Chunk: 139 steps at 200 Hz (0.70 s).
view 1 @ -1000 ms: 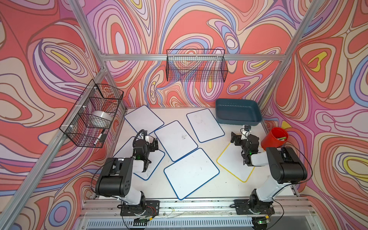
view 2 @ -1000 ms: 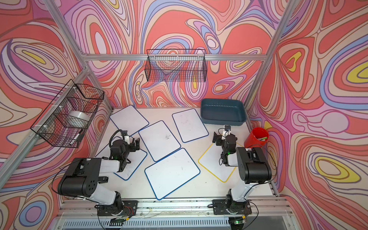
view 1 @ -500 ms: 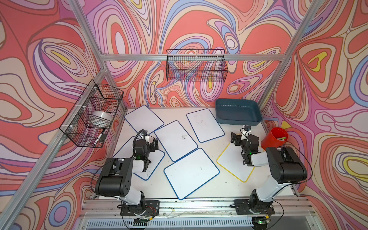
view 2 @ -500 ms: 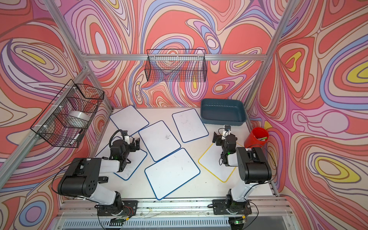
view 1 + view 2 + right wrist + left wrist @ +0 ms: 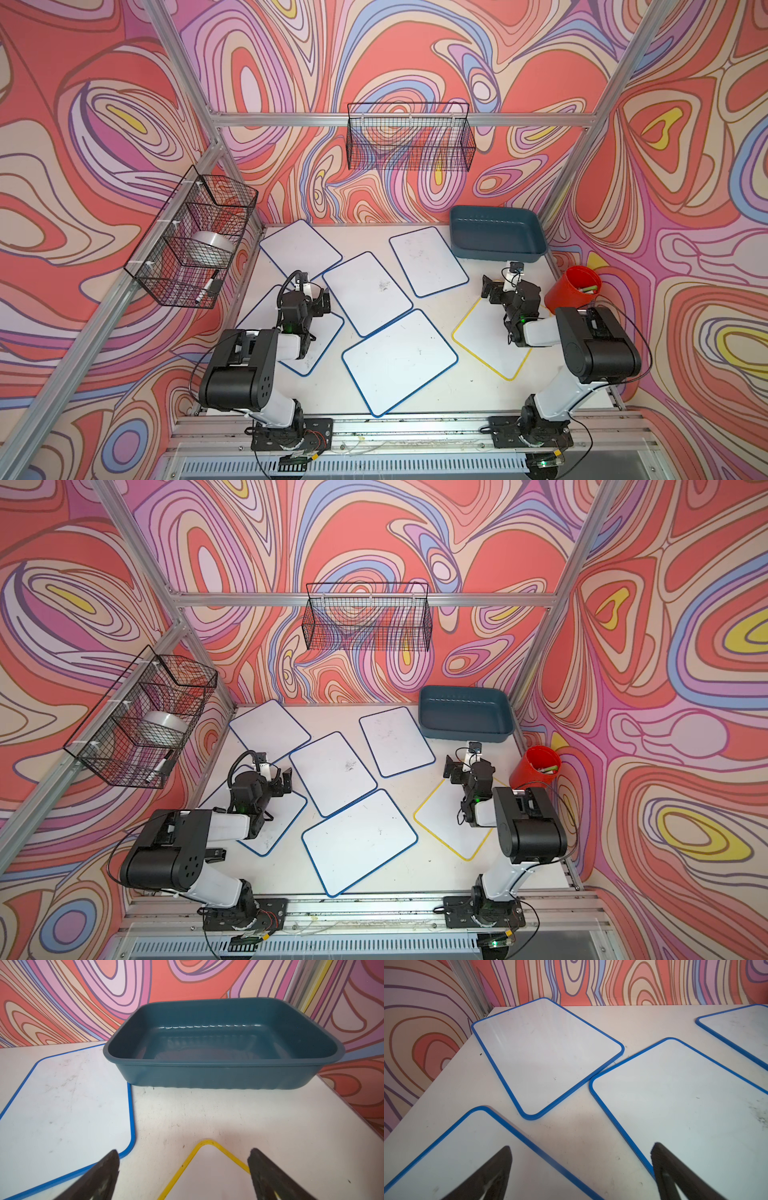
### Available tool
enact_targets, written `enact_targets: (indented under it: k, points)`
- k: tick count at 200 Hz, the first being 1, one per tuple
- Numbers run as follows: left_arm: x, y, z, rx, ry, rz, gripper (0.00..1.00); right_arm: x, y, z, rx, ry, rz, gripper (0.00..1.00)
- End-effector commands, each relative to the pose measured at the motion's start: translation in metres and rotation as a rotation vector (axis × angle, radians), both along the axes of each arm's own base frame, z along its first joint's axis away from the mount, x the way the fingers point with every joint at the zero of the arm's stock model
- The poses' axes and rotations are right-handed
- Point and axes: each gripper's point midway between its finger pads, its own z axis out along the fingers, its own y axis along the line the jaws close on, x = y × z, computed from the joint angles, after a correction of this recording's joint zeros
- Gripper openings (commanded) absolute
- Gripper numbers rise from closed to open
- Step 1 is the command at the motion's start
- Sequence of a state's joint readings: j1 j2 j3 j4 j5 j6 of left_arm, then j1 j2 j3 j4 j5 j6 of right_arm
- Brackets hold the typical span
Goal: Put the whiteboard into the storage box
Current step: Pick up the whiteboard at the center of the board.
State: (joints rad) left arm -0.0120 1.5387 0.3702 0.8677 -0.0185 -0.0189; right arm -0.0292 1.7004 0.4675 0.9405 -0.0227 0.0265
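Note:
The teal storage box [image 5: 498,253] [image 5: 463,734] stands empty at the table's back right. Several blue-framed whiteboards lie flat: back left [image 5: 299,249], middle [image 5: 368,293], back centre [image 5: 428,259], front [image 5: 399,361]. A yellow-framed whiteboard [image 5: 486,345] lies under my right arm. My right gripper [image 5: 505,286] [image 5: 184,1150] is open over that board's far corner [image 5: 209,1169] and faces the storage box [image 5: 218,1076]. My left gripper [image 5: 318,300] [image 5: 581,1146] is open and empty above bare table between two blue boards [image 5: 456,1157] [image 5: 685,1105].
A red bucket [image 5: 573,289] with markers stands at the right edge beside my right arm. Black wire baskets hang on the back wall [image 5: 409,139] and the left wall [image 5: 195,241]; the left one holds a tape roll and a marker. Patterned walls close in three sides.

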Motion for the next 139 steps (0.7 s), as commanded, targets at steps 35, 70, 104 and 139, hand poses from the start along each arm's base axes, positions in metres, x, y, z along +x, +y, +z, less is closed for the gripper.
enact_targets:
  k: [35,70,104,139]
  points:
    - [-0.012,0.012,0.038,-0.015,-0.041,0.07,1.0,-0.008,-0.003,0.039,-0.003,-0.028,-0.025,0.98]
    - [-0.025,0.021,0.056,-0.075,-0.059,0.149,1.0,-0.01,0.004,0.055,0.145,0.075,-0.034,0.99]
    - [-0.047,0.037,0.057,-0.261,0.014,0.346,1.0,-0.008,0.021,0.027,0.401,0.387,-0.073,0.99]
    - [-0.053,0.011,0.06,-0.373,0.182,0.262,1.0,-0.014,0.059,0.006,0.566,0.532,0.061,0.98]
